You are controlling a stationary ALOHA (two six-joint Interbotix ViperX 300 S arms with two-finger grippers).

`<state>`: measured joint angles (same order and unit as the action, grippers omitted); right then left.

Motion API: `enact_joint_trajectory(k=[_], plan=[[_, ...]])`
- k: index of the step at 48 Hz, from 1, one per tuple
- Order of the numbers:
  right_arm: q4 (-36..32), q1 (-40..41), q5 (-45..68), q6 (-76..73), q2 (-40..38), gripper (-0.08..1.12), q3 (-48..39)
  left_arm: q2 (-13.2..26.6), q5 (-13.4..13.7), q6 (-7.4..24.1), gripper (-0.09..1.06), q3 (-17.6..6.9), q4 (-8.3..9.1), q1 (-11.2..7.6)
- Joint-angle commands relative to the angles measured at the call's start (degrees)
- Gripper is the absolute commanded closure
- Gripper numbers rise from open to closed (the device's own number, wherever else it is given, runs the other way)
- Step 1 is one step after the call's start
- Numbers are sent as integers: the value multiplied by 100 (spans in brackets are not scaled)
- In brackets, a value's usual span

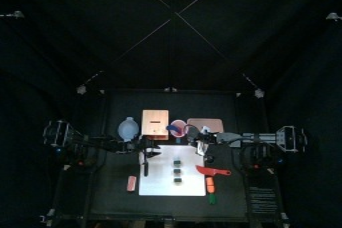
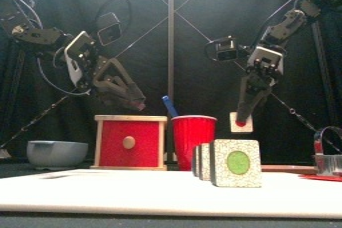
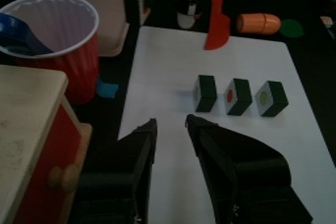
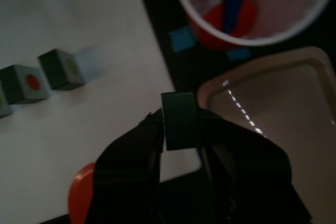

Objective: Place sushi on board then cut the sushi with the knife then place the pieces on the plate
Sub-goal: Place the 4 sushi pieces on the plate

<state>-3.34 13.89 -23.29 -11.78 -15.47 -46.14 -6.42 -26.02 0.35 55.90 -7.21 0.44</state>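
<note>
White cutting board point(image 1: 167, 194) lies at the counter's front in the top view, the red knife point(image 1: 211, 170) at its right side; from the front, the right tool point(image 2: 242, 122) hangs above the counter near the red cup point(image 2: 194, 142); the left wrist view shows the left tool point(image 3: 171, 130) open over the board, 3 sushi pieces point(image 3: 237, 95) in a row ahead; the right wrist view shows the right tool clamped on a 4th sushi piece point(image 4: 180, 120) near the pink tray point(image 4: 282, 100).

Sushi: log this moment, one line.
right gripper: shut on sushi piece near pink tray | left gripper: open | white board: three pieces
</note>
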Motion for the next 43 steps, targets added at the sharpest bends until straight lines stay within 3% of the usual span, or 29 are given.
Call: enact_joint_trajectory(k=[1,19,29,43], plan=[[105,387,44,26,-97,45,70,-18,-18,0,25,-70,9,0],[70,1028,404,35,756,44,18,-26,-18,9,25,-79,9,18],[97,1204,800,35,1125,35,18,-18,-18,0,25,-79,9,26],[70,1248,747,44,976,25,53,-18,-18,0,25,-53,9,26]])
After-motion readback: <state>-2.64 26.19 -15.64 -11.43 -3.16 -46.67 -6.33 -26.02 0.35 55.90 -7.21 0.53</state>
